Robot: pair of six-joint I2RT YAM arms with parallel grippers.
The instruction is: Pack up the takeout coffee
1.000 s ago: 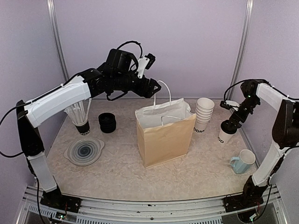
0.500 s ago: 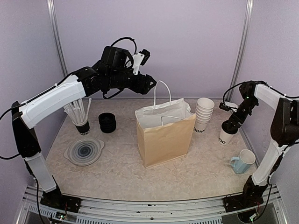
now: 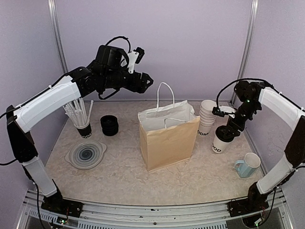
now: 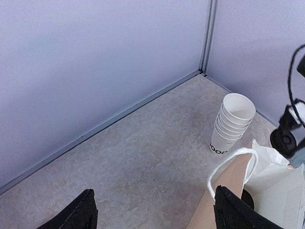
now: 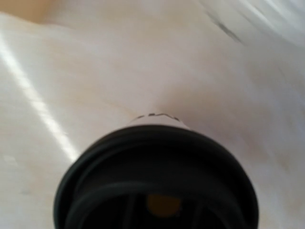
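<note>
Marbled beige table [image 3: 119,179]. Centre: brown paper bag [image 3: 167,140], upright, top open. L side: cup of straws [image 3: 84,125], stack of black lids [image 3: 109,125] just beside it, round greyish plate [image 3: 86,154] nearer the front. R side: stack of lidless white cups [image 3: 208,117] near the bag, light blue mug [image 3: 248,165] front R. Between them a lidded cup [image 3: 219,141], poss. resting on the table; can't tell.
</note>
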